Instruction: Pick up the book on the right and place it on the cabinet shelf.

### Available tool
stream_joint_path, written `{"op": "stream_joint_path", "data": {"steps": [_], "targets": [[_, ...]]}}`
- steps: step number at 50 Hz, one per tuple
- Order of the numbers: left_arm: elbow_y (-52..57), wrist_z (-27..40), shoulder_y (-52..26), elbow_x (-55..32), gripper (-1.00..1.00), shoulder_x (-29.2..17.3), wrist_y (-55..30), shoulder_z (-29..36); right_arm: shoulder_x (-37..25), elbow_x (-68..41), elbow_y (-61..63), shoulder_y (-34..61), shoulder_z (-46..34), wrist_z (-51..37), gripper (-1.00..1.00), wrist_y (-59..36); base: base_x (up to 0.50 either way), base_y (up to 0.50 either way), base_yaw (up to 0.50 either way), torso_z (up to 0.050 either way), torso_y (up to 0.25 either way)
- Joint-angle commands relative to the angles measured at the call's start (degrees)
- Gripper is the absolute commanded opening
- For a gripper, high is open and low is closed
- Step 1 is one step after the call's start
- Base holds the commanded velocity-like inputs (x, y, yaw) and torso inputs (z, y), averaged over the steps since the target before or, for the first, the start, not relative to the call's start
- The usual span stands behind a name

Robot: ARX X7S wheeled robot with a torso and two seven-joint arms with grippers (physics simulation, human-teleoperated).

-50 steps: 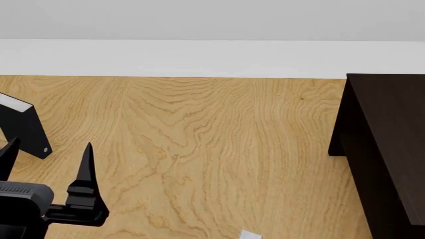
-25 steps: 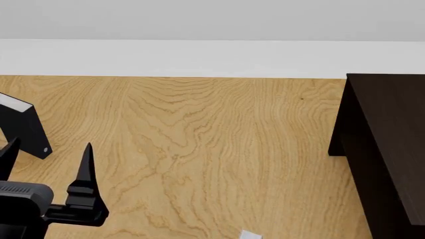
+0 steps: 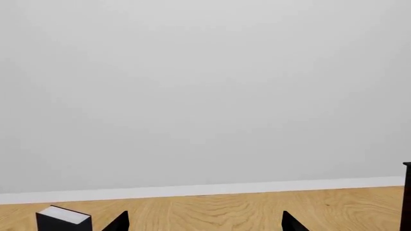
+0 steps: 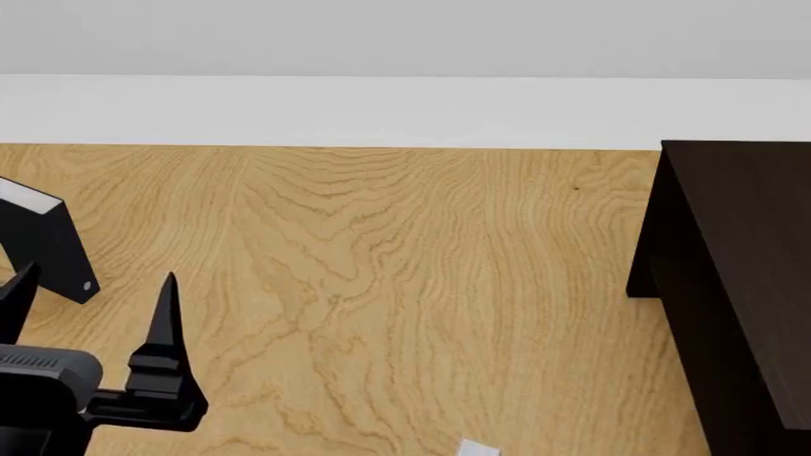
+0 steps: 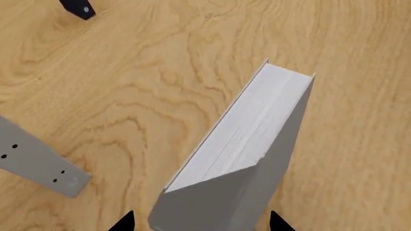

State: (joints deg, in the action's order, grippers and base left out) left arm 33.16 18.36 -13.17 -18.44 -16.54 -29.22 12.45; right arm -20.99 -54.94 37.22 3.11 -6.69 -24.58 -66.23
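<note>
The book (image 5: 247, 144), light grey with white page edges, stands on the wooden floor in the right wrist view. My right gripper (image 5: 200, 222) is open, with one dark fingertip on each side of the book's near end and the cover between them. In the head view only a white corner of the book (image 4: 480, 448) shows at the bottom edge, and the right gripper is out of sight. The dark cabinet (image 4: 742, 266) stands at the right, and its edge (image 3: 407, 197) also shows in the left wrist view. My left gripper (image 4: 91, 299) hangs open and empty at the lower left.
A black book (image 4: 45, 242) with white pages stands at the far left, just beyond the left gripper, and appears as a black book (image 3: 63, 220) in the left wrist view. A flat grey strip with small dark dots (image 5: 38, 163) lies beside the book. White skirting (image 4: 405, 112) runs along the back wall.
</note>
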Motion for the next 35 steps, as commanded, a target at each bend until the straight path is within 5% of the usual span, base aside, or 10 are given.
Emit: {"op": "stream_joint_path", "data": {"steps": [1, 7, 8, 35], "targets": [[-0.1, 0.1, 0.0, -0.2, 1.0, -0.2, 0.3, 0.2, -0.1, 1.1, -2.4, -0.1, -1.3, 1.2, 1.0, 1.4, 0.0, 0.0, 0.0, 0.0, 0.0], [0.2, 0.3, 0.1, -0.4, 1.0, -0.4, 0.3, 0.2, -0.1, 0.9, -2.3, -0.1, -1.4, 0.8, 1.0, 1.4, 0.0, 0.0, 0.0, 0.0, 0.0], [0.2, 0.3, 0.1, -0.4, 1.0, -0.4, 0.3, 0.2, -0.1, 0.9, -2.2, -0.1, -1.3, 0.6, -1.0, 1.3, 0.0, 0.0, 0.0, 0.0, 0.0], [0.6, 1.1, -0.3, -0.7, 1.0, -0.7, 0.0, 1.1, -1.8, -1.3, 2.1, -0.5, -0.1, -1.7, -1.0, 0.9, 0.0, 0.0, 0.0, 0.0, 0.0]]}}
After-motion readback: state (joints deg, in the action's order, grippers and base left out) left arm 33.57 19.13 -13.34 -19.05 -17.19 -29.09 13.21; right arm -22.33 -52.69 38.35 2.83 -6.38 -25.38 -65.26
